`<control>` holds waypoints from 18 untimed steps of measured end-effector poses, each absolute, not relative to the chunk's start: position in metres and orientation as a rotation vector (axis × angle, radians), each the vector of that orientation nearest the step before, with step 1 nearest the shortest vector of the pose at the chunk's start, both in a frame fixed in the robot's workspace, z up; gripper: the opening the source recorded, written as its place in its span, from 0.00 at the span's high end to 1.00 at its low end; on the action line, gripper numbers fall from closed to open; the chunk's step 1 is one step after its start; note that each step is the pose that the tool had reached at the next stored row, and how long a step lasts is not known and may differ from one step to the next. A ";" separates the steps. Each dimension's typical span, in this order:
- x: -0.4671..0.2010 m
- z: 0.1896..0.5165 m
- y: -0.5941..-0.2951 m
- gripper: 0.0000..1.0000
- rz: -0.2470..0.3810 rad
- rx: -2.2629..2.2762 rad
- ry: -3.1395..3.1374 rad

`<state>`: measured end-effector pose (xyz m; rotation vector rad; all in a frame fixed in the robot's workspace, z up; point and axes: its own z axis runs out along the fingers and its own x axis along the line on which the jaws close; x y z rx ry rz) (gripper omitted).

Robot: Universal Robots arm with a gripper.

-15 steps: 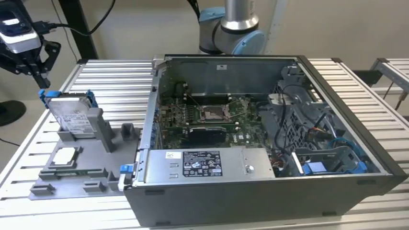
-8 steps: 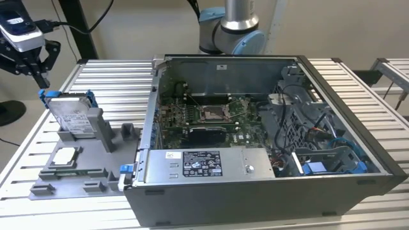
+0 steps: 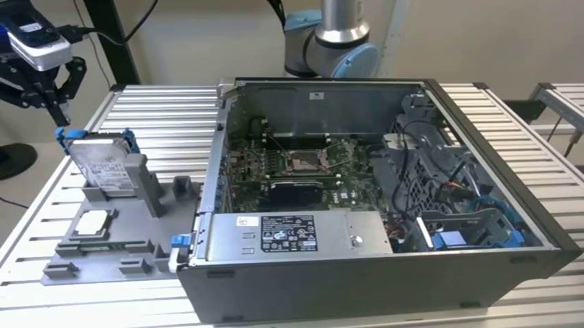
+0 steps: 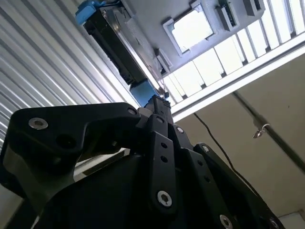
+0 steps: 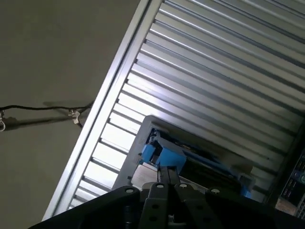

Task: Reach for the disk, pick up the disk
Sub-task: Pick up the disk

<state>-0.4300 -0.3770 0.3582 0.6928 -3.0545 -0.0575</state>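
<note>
The disk (image 3: 100, 164) stands on edge, leaning, in a grey fixture (image 3: 137, 184) at the exterior view's left. It is a silver drive with a white label and a blue bracket (image 3: 62, 134) along its edges. My black gripper (image 3: 59, 113) hangs just above the bracket's upper corner, fingers drawn together to a narrow tip, holding nothing. In the second wrist view the fingertips (image 4: 159, 102) sit right at the blue bracket (image 4: 143, 91) of the disk (image 4: 119, 45). In the first wrist view the gripper (image 5: 165, 175) points at the blue corner (image 5: 164, 155).
An open computer case (image 3: 511, 225) fills the middle and right of the slatted metal table (image 3: 164, 109). A small square CPU chip (image 3: 91, 222) lies on the fixture's base. A long grey box with a sticker (image 3: 292, 236) sits in the case front. The arm's base (image 3: 329, 41) stands behind.
</note>
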 end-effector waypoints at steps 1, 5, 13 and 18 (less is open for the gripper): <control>-0.430 0.358 -0.377 1.00 -0.057 0.716 -3.049; -0.430 0.358 -0.377 1.00 -0.057 0.808 -3.025; -0.430 0.358 -0.377 1.00 -0.055 0.984 -2.970; -0.430 0.359 -0.377 1.00 -0.054 1.093 -2.930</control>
